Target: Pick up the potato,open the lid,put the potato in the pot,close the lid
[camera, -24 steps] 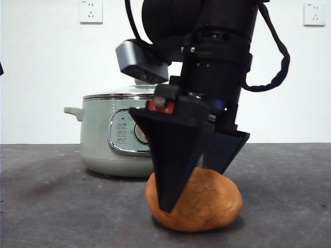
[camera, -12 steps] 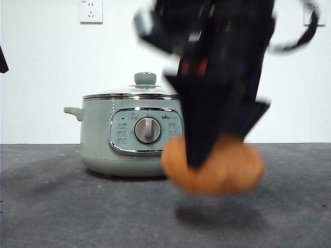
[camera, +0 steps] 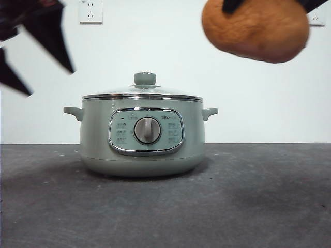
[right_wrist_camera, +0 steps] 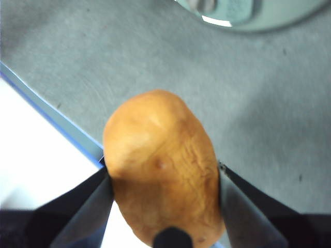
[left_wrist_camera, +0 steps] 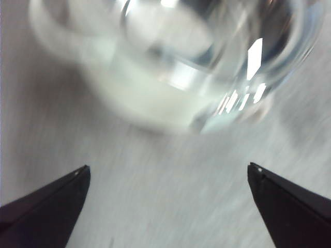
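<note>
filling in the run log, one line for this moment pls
right end effector: shut on potato, held high | left end effector: open, up left of pot | lid on pot

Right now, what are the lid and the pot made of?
The lid looks like clear glass with a shiny metal rim: you can see through it and it gleams. Its knob looks like matte green plastic. The pot has a smooth pale green body, painted metal or plastic, I cannot tell which.

The lid point(camera: 143, 93) sits on the pot point(camera: 142, 135); the potato point(camera: 256, 28) hangs above, rightward.
</note>
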You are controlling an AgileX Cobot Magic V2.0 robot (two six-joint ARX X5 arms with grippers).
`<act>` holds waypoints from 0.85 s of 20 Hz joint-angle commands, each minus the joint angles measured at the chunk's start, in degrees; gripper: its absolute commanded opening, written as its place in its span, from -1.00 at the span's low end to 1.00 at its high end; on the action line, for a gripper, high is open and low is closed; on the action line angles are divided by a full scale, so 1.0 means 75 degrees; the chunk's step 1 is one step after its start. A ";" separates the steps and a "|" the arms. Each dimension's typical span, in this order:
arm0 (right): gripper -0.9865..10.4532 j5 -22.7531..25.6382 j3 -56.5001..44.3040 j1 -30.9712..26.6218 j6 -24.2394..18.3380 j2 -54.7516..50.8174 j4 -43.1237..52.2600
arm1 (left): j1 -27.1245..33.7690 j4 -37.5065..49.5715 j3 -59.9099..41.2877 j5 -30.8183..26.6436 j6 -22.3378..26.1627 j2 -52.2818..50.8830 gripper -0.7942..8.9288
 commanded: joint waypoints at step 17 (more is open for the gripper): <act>-0.83 0.0050 0.0006 0.0000 0.0370 -0.0017 -0.0268 | -0.1894 -0.2031 0.7152 -0.1757 0.0268 0.5496 0.50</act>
